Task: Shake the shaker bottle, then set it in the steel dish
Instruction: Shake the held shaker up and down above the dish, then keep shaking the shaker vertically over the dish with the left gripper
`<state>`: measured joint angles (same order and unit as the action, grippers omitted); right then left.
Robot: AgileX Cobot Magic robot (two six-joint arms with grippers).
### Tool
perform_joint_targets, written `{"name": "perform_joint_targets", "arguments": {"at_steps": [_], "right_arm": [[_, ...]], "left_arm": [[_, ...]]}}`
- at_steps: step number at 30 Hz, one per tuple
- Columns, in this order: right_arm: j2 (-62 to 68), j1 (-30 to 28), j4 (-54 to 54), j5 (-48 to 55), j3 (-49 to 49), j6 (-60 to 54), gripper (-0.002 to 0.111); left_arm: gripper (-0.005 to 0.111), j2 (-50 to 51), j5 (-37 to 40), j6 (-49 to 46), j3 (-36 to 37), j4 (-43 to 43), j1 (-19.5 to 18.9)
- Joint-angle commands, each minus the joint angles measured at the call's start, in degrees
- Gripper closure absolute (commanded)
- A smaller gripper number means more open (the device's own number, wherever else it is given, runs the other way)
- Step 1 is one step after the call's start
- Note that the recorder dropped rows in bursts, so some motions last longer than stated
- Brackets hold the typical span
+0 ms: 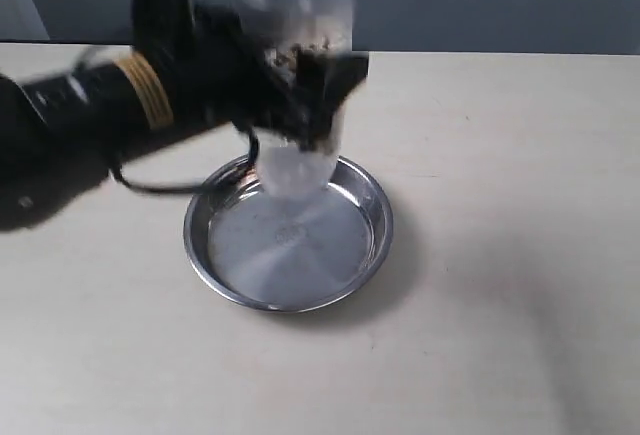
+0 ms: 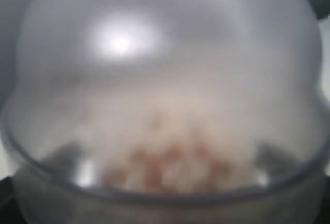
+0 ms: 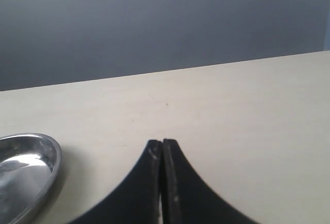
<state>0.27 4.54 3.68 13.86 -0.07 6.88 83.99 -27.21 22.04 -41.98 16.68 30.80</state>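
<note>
Across pale table (image 1: pixel 500 275), steel dish (image 1: pixel 290 255) sits just below centre. Shaker bottle (image 1: pixel 297 165) hangs upright over it, blurred, w/ lower end overlapping dish's 12 o'clock rim. L gripper (image 1: pixel 312 83) reaches in from 9 o'clock, jaws wide, clamped round bottle's mid-body. R gripper (image 3: pixel 162 145): jaws pressed together, empty, well away from dish.

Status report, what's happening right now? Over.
Left pincer gripping shaker bottle, blurred, above steel dish. Right pincer shut, empty. Nothing blocking dish.
</note>
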Motion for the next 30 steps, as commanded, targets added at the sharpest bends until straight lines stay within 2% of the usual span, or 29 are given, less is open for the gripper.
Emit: {"name": "perform_joint_targets", "arguments": {"at_steps": [1,3,5,6,7,10,12,14,16,19,21,23,26,27,30], "right_arm": [[-0.3,0.1,-0.2,-0.8,0.1,-0.2,0.109],[-0.3,0.1,-0.2,-0.8,0.1,-0.2,0.109],[-0.3,0.1,-0.2,-0.8,0.1,-0.2,0.109],[-0.3,0.1,-0.2,-0.8,0.1,-0.2,0.109],[-0.3,0.1,-0.2,-0.8,0.1,-0.2,0.109],[-0.3,0.1,-0.2,-0.5,0.1,-0.2,0.109],[-0.3,0.1,-0.2,-0.7,0.1,-0.2,0.109],[-0.3,0.1,-0.2,-0.7,0.1,-0.2,0.109],[-0.3,0.1,-0.2,-0.7,0.1,-0.2,0.109],[-0.3,0.1,-0.2,-0.7,0.1,-0.2,0.109],[-0.3,0.1,-0.2,-0.7,0.1,-0.2,0.109],[-0.3,0.1,-0.2,-0.7,0.1,-0.2,0.109],[-0.3,0.1,-0.2,-0.7,0.1,-0.2,0.109],[-0.3,0.1,-0.2,-0.8,0.1,-0.2,0.109],[-0.3,0.1,-0.2,-0.7,0.1,-0.2,0.109]], "left_arm": [[0.106,0.6,-5.7,4.8,3.1,-0.1,-0.9],[0.106,-4.9,-7.0,1.2,-1.4,-0.1,-0.9],[0.106,-6.7,-0.2,-0.5,-3.9,-0.1,-0.9],[0.106,-5.2,4.7,0.1,-3.0,-0.1,-0.9],[0.106,-3.6,6.5,0.7,-1.2,-0.1,-0.9],[0.106,5.6,1.4,3.4,5.5,-0.2,-1.1],[0.106,3.1,-4.9,3.4,5.0,1.0,-1.2],[0.106,-3.6,-7.0,2.5,0.9,1.7,-1.2],[0.106,-8.1,-2.5,-0.3,-4.2,2.3,-1.2],[0.106,-5.8,6.1,0.4,-2.7,2.3,-0.9],[0.106,1.8,2.8,3.3,3.4,1.9,-0.9],[0.106,6.6,-3.9,4.6,7.0,0.0,-1.1],[0.106,1.0,-11.6,5.3,4.2,0.1,-1.1],[0.106,-1.4,-11.5,4.6,2.3,0.3,-1.1],[0.106,-4.9,-1.3,2.7,-1.9,1.2,-1.0]]}}
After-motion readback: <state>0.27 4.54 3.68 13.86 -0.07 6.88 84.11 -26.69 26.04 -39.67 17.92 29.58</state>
